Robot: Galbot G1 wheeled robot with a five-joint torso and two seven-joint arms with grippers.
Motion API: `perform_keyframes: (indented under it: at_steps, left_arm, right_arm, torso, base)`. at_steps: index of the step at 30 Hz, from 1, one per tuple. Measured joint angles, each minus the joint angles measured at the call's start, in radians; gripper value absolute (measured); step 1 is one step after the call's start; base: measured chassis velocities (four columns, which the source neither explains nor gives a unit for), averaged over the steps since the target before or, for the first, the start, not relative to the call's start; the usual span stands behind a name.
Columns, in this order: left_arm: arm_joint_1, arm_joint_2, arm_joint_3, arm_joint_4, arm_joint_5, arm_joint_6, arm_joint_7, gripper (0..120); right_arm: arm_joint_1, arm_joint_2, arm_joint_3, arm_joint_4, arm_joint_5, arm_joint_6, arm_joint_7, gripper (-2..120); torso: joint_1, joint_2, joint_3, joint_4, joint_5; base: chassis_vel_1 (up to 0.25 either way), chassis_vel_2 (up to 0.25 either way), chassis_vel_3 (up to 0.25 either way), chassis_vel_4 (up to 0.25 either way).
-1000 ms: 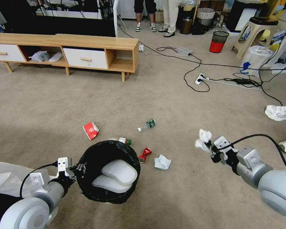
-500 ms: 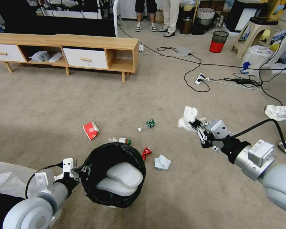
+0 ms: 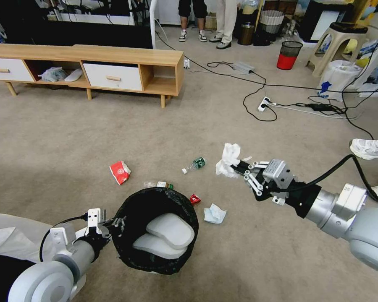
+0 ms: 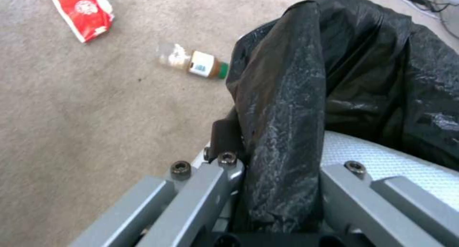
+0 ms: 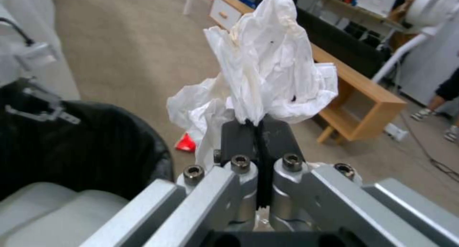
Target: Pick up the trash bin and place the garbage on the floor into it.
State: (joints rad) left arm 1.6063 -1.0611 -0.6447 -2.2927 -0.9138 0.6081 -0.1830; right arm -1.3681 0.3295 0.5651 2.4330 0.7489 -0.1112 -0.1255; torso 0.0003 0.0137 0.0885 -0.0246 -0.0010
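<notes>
Black crinkled liner covers the rim of the trash bin, which the left gripper holds by that rim, fingers clamped on it, above the carpet. Pale rounded pieces lie inside. The right gripper pinches a crumpled white tissue shut-fingered, right of the bin, not yet over it. Remaining: red packet, two clear bottles, crushed can, flat tissue.
</notes>
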Motion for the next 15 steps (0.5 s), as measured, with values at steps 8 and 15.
perform_keyframes:
  at_steps: [8, 15]
  left_arm:
    - [-0.013, -0.005, 0.041, -0.003, 0.012, 0.003, 0.002, 0]
    - [-0.045, -0.014, 0.095, 0.002, 0.031, 0.006, 0.014, 0]
  right_arm:
    - [0.008, 0.001, -0.024, -0.001, 0.015, 0.021, -0.073, 0]
    - [0.122, 0.065, -0.142, -0.021, 0.029, 0.022, -0.105, 0]
  torso:
    - [0.0, 0.0, 0.0, 0.0, -0.0001]
    - [0.0, 0.0, 0.0, -0.0001, 0.0001]
  base:
    - [0.0, 0.0, 0.0, 0.0]
    - [0.0, 0.0, 0.0, 0.0]
